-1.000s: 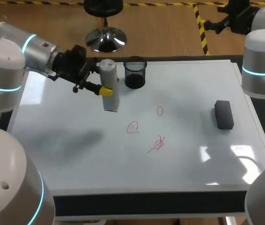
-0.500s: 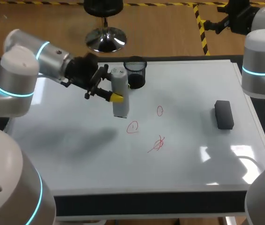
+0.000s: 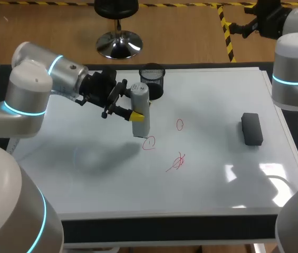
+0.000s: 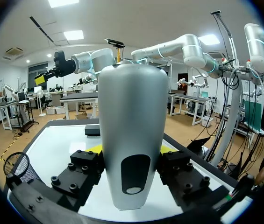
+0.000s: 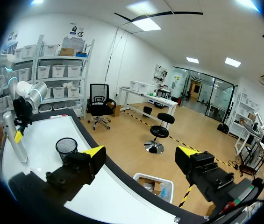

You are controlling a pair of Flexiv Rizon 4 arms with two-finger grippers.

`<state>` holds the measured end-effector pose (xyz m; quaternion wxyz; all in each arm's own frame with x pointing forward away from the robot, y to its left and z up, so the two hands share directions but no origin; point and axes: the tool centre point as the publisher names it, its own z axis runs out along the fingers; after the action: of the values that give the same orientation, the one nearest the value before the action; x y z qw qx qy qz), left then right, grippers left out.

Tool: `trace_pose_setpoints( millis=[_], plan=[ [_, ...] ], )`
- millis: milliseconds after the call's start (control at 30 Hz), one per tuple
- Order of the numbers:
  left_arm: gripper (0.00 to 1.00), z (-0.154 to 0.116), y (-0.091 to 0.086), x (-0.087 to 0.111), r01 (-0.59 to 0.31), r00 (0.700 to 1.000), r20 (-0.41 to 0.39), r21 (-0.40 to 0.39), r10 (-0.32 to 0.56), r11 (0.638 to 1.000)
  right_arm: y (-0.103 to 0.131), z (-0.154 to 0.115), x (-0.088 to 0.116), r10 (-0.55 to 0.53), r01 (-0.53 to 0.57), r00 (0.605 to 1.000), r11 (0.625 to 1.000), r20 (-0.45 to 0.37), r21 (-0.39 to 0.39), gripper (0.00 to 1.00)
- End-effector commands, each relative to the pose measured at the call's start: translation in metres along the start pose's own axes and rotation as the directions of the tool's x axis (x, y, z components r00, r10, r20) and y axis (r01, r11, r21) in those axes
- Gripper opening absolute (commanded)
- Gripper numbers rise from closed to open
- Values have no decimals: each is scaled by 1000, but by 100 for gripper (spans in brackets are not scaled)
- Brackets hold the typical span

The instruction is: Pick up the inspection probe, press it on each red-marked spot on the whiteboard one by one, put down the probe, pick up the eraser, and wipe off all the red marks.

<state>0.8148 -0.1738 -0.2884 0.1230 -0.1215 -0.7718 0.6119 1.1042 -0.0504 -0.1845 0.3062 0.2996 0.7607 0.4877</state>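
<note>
The inspection probe (image 3: 142, 124), a tall grey-white cylinder, stands upright in my left gripper (image 3: 140, 109), which is shut on its middle. Its lower end sits just above and left of the red circle mark (image 3: 149, 143); contact with the whiteboard (image 3: 85, 179) is unclear. A small red oval (image 3: 180, 124) and a red scribble (image 3: 176, 162) lie to the right. In the left wrist view the probe (image 4: 132, 116) fills the space between the fingers. The dark eraser (image 3: 251, 128) lies at the right. My right gripper (image 5: 141, 154) is open, off the board's far right corner.
A black mesh cup (image 3: 152, 80) stands at the board's far edge, just behind the probe. The cup (image 5: 66, 147) also shows in the right wrist view, with the probe (image 5: 15, 135) beyond it. The board's left and front areas are bare.
My left arm has carried the probe to the right and toward the front, from beside the mesh cup to just over the red circle. The right arm has not moved.
</note>
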Motion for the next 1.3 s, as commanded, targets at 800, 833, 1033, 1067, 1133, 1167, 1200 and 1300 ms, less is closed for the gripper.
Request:
trace_pose_setpoints(
  millis=[800, 833, 1033, 1067, 1133, 1167, 1200, 1300],
  plan=[
    [0, 27, 26, 0, -7, 1000, -27, -8, 7, 1000, 0, 0, 0, 0, 0, 1000, 1000, 0, 0, 100],
    [0, 28, 26, 0, -6, 1000, -28, -8, 6, 1000, 0, 0, 0, 0, 0, 1000, 1000, 0, 0, 100],
    [0, 29, 34, -1, -8, 1000, -26, -16, 8, 1000, 0, 0, 0, 0, 0, 1000, 1000, 0, 0, 100],
    [0, 29, 36, -1, -8, 1000, -26, -18, 8, 1000, 0, 0, 0, 0, 0, 1000, 1000, 0, 0, 100],
    [0, 28, 37, -1, -7, 1000, -25, -20, 6, 1000, 0, 0, 0, 0, 0, 1000, 1000, 0, 0, 100],
    [0, 29, 38, -2, -6, 1000, -25, -21, 6, 1000, 0, 0, 0, 0, 0, 1000, 1000, 0, 0, 100],
    [0, 29, 38, -2, -6, 1000, -25, -22, 5, 1000, 0, 0, 0, 0, 0, 1000, 1000, 0, 0, 100],
    [0, 29, 40, -2, -5, 1000, -25, -24, 4, 1000, 0, 0, 0, 0, 0, 1000, 1000, 0, 0, 100]
  ],
)
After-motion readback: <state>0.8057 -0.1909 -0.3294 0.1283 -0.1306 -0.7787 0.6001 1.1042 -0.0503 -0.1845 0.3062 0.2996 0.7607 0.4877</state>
